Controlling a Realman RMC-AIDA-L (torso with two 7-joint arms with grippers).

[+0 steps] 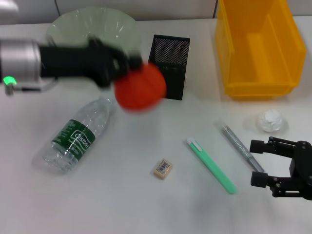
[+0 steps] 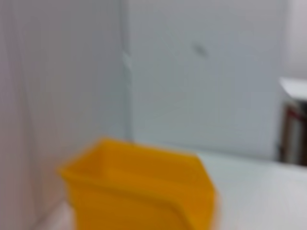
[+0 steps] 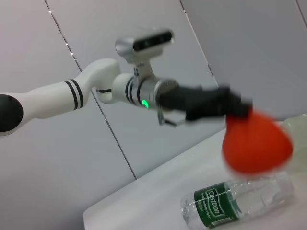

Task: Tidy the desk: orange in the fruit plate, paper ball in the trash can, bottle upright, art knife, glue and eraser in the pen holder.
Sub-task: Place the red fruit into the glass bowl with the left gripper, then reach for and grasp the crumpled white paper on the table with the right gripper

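My left gripper (image 1: 127,66) is shut on the red-orange orange (image 1: 140,87) and holds it in the air in front of the black mesh pen holder (image 1: 168,73). The right wrist view shows the same grip on the orange (image 3: 256,143). The pale-green fruit plate (image 1: 73,27) stands at the back left. The bottle (image 1: 75,136) lies on its side at the left; it also shows in the right wrist view (image 3: 237,201). The eraser (image 1: 163,168) lies mid-desk. The paper ball (image 1: 270,120) lies near the yellow trash can (image 1: 258,46). My right gripper (image 1: 258,161) is open at the front right.
A green art knife (image 1: 212,165) and a grey stick-shaped item (image 1: 241,146) lie between the eraser and my right gripper. The left wrist view shows the yellow trash can (image 2: 139,191) and a wall behind it.
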